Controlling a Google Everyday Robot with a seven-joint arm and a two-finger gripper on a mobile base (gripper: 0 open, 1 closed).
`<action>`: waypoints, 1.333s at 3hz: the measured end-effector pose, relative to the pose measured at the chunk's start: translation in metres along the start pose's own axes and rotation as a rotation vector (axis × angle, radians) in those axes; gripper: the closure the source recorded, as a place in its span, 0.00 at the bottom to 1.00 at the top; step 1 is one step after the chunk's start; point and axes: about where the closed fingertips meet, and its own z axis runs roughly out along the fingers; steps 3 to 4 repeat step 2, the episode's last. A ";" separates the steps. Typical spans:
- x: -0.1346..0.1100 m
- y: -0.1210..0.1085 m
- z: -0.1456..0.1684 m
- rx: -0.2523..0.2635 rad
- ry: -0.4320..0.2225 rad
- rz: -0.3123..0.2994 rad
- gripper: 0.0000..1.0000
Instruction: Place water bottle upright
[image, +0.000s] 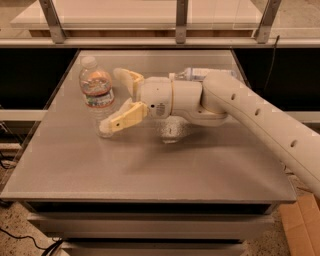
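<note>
While the clear, ribbed plastic water bottle is standing upright at the far left of the grey table, the cream gripper is flanking it, jaws open; a finger clipping it on withdrawal risks toppling it.

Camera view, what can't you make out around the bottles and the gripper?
All in the camera view:
1. Base of the water bottle: partly hidden by the lower finger of the open gripper; contact unclear.
2. Lower part of the second bottle: hidden behind the arm; label unreadable.
3. Rest of the arm: cut off by the right edge.
</note>
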 end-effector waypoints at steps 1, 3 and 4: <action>-0.005 -0.001 -0.012 0.020 -0.009 -0.020 0.00; -0.006 -0.001 -0.014 0.021 -0.013 -0.023 0.00; -0.006 -0.001 -0.014 0.021 -0.013 -0.023 0.00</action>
